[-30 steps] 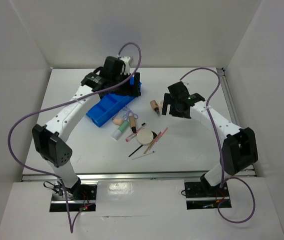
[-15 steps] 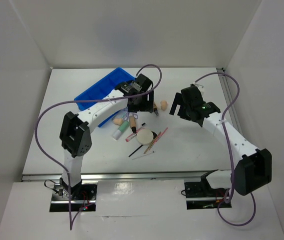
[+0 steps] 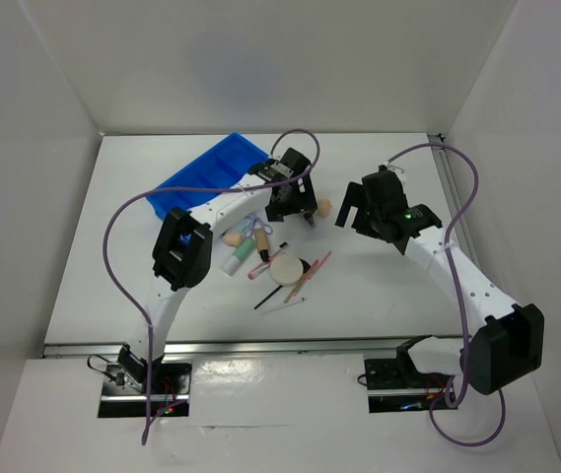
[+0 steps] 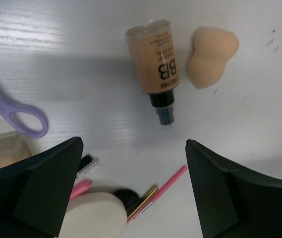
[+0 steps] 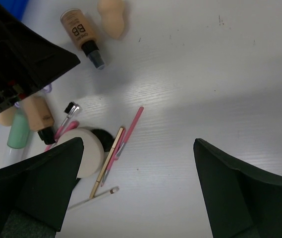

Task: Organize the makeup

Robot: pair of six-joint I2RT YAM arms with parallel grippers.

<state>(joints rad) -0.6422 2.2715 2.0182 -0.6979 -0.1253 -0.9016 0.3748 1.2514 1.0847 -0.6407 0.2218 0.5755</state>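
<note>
Carrying everything, the white desk (image 3: 112, 286) is filling most of the top view. The left arm (image 3: 183, 258) is bending from its base toward the middle of the desk, and the right arm (image 3: 462, 281) is reaching in from the other side. The blue bin (image 3: 206, 175) is lying at the far left part of the desk, behind the left arm and apart from the makeup (image 3: 275, 261).

The left fingers (image 3: 295, 205) are standing wide apart and are holding nothing; they are hanging above the desk just near the brown bottle (image 4: 155, 62). The right fingers (image 3: 351, 209) are also spreading wide with nothing between them, a little to the right of the same bottle.

The makeup is lying loose on the desk, in front of the bin and between the two arms. The brown bottle is lying on its side, and the beige sponge (image 4: 211, 54) is resting just beside it. Nearer to the bases, the round compact (image 5: 88, 156) is sitting in the middle of the group, with the green tube (image 5: 19, 131) to its left. The pink pencils (image 5: 131, 128) are lying slanted just right of the compact, and the thin black brush (image 3: 268, 298) is pointing out below it. A purple loop (image 4: 22, 113) is showing at the left of the left wrist view.
</note>
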